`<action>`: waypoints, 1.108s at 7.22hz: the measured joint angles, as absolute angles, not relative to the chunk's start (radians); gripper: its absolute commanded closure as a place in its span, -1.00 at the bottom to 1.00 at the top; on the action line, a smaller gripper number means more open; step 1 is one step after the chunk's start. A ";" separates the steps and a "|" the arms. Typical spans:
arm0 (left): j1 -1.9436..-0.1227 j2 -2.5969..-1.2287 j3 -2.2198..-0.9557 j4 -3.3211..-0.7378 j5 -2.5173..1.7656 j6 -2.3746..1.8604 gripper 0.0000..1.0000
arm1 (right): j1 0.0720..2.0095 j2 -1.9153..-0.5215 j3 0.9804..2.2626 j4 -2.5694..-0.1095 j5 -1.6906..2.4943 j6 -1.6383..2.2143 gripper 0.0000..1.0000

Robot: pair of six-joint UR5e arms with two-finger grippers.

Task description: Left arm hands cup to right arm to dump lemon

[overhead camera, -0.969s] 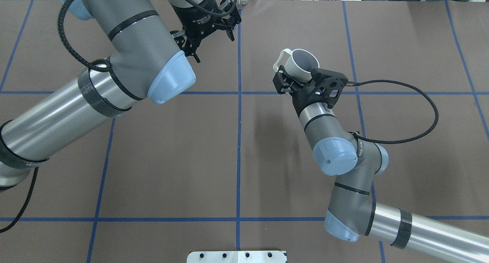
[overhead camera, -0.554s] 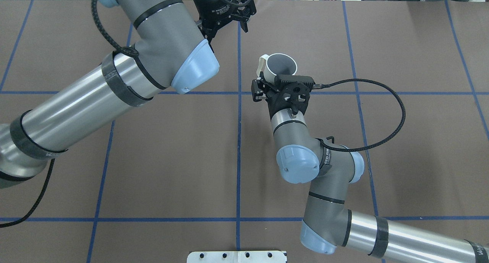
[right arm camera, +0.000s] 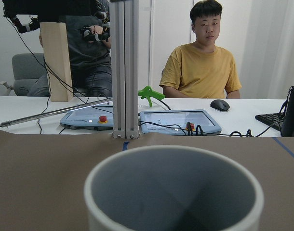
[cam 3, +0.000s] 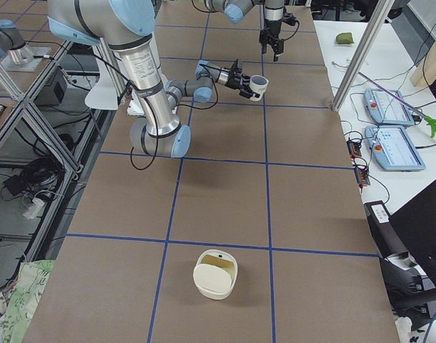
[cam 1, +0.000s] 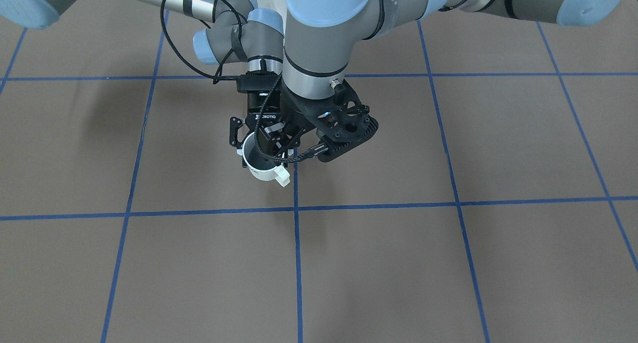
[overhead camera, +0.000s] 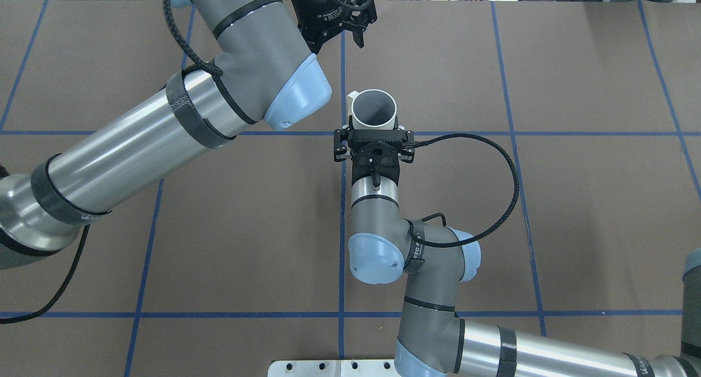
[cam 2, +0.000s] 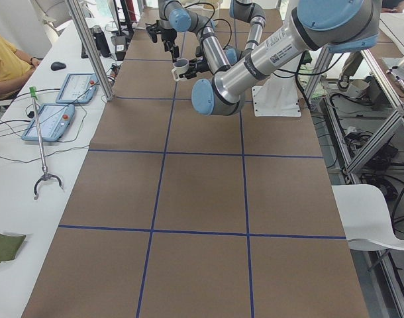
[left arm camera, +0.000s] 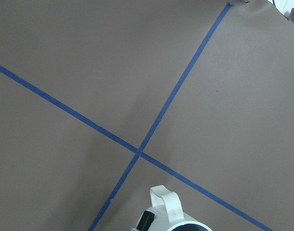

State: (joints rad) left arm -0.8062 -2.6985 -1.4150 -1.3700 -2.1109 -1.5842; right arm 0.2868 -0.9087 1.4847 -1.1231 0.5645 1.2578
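Pinching a cream-white ceramic mug (overhead camera: 372, 109) in the right end effector (cam 1: 255, 146), mid-frame. Holding the left end effector (overhead camera: 339, 43) spread, top centre, apart from it. Reads "ROBOTIQ" on the black right wrist (cam 1: 264, 109).

The cup (overhead camera: 373, 111) is hanging above the middle of the table (overhead camera: 575, 229), sitting in the right hand (overhead camera: 373, 126), which is reaching in from the robot's side. The left hand (overhead camera: 338, 41) is hovering beyond the cup, apart from it. A container (cam 3: 214, 273) is standing far off toward the table's right end.
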 measured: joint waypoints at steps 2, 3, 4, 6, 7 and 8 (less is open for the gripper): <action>-0.785 -2.712 -1.383 -1.349 -2.116 -1.558 -0.82 | 0.284 -0.899 1.482 -1.136 0.532 1.262 0.48; -0.773 -2.716 -1.379 -1.315 -2.117 -1.500 -0.64 | 0.284 -0.899 1.483 -1.136 0.518 1.267 0.43; -0.748 -2.723 -1.380 -1.257 -2.133 -1.388 -0.60 | 0.283 -0.897 1.486 -1.119 0.496 1.273 0.42; -0.717 -2.726 -1.380 -1.272 -2.172 -1.372 -0.56 | 0.279 -0.891 1.489 -1.061 0.474 1.277 0.42; -0.707 -2.726 -1.380 -1.285 -2.176 -1.372 -0.54 | 0.277 -0.891 1.488 -1.042 0.467 1.278 0.42; -0.702 -2.726 -1.380 -1.291 -2.177 -1.371 -0.52 | 0.276 -0.894 1.487 -1.033 0.465 1.278 0.42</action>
State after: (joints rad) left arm -0.7022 -2.7260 -1.3804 -1.2911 -2.1773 -1.3709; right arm 0.2758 -0.8936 1.4870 -1.0329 0.4645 1.2778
